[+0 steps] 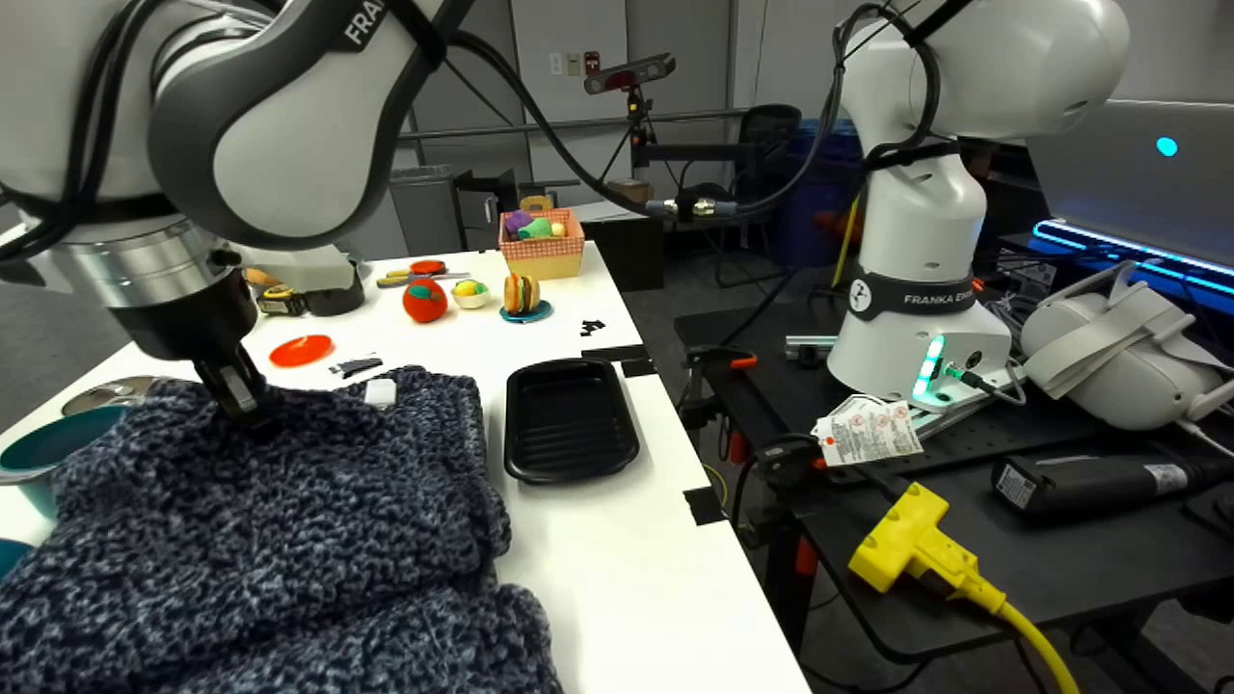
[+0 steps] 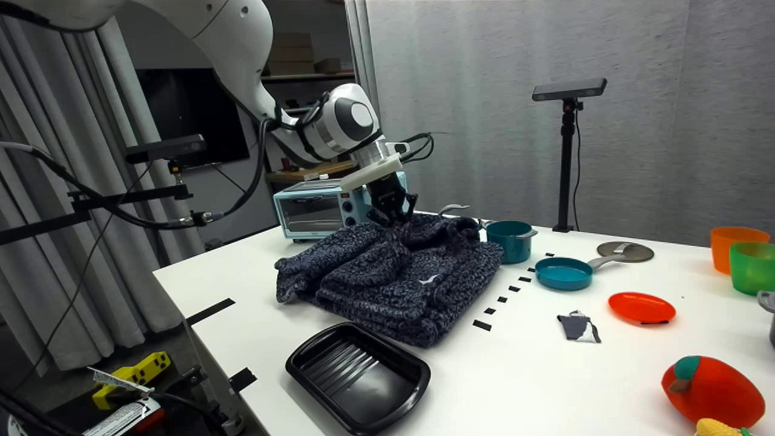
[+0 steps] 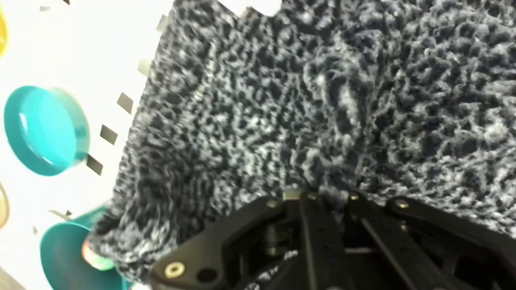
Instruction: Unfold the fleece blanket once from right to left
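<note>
The fleece blanket (image 1: 289,520), dark navy-grey and speckled, lies folded and rumpled on the white table. In an exterior view its folded layers (image 2: 418,290) are drawn up toward my gripper (image 2: 396,219). The wrist view has the fuzzy cloth (image 3: 234,121) filling most of the picture. There my gripper (image 3: 331,197) is shut, with a ridge of the cloth pinched between its fingers. In an exterior view the fingertips of the gripper (image 1: 249,419) press down into the blanket's far part and are partly hidden by the pile.
A black tray (image 2: 360,378) stands close beside the blanket. A teal pot (image 2: 510,242) nearly touches the blanket's edge, and a teal pan (image 2: 563,274) is near it. Behind the arm sits a light-blue toaster oven (image 2: 318,209). A red plate (image 1: 302,351) and toy food lie farther off.
</note>
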You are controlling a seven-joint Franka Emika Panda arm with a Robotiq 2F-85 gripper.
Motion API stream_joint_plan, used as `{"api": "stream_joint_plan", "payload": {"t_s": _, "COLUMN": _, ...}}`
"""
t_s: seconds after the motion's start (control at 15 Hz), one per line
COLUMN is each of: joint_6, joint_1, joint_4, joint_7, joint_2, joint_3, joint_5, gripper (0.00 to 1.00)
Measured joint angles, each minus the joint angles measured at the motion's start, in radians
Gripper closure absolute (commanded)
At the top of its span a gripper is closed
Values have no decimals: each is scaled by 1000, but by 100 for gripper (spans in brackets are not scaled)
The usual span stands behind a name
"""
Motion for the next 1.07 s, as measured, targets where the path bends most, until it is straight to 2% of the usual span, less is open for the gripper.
{"api": "stream_joint_plan", "payload": {"t_s": 0.2, "joint_6": -3, "joint_1": -9, "joint_4": -18, "joint_7": 102, "joint_2": -14, "joint_3": -56, "joint_5": -12, "gripper": 99}}
{"api": "stream_joint_plan", "payload": {"t_s": 0.27, "joint_6": -6, "joint_1": -12, "joint_4": -28, "joint_7": 131, "joint_2": -17, "joint_3": -69, "joint_5": -12, "gripper": 71}}
{"api": "stream_joint_plan", "payload": {"t_s": 0.33, "joint_6": -10, "joint_1": -16, "joint_4": -37, "joint_7": 156, "joint_2": -18, "joint_3": -79, "joint_5": -12, "gripper": 70}}
{"api": "stream_joint_plan", "payload": {"t_s": 0.53, "joint_6": -46, "joint_1": -36, "joint_4": -58, "joint_7": 201, "joint_2": -18, "joint_3": -84, "joint_5": -7, "gripper": 49}}
{"api": "stream_joint_plan", "payload": {"t_s": 0.93, "joint_6": -97, "joint_1": -62, "joint_4": -74, "joint_7": 206, "joint_2": -18, "joint_3": -74, "joint_5": 27, "gripper": 3}}
{"api": "stream_joint_plan", "payload": {"t_s": 1.07, "joint_6": -98, "joint_1": -65, "joint_4": -76, "joint_7": 206, "joint_2": -19, "joint_3": -74, "joint_5": 37, "gripper": 0}}
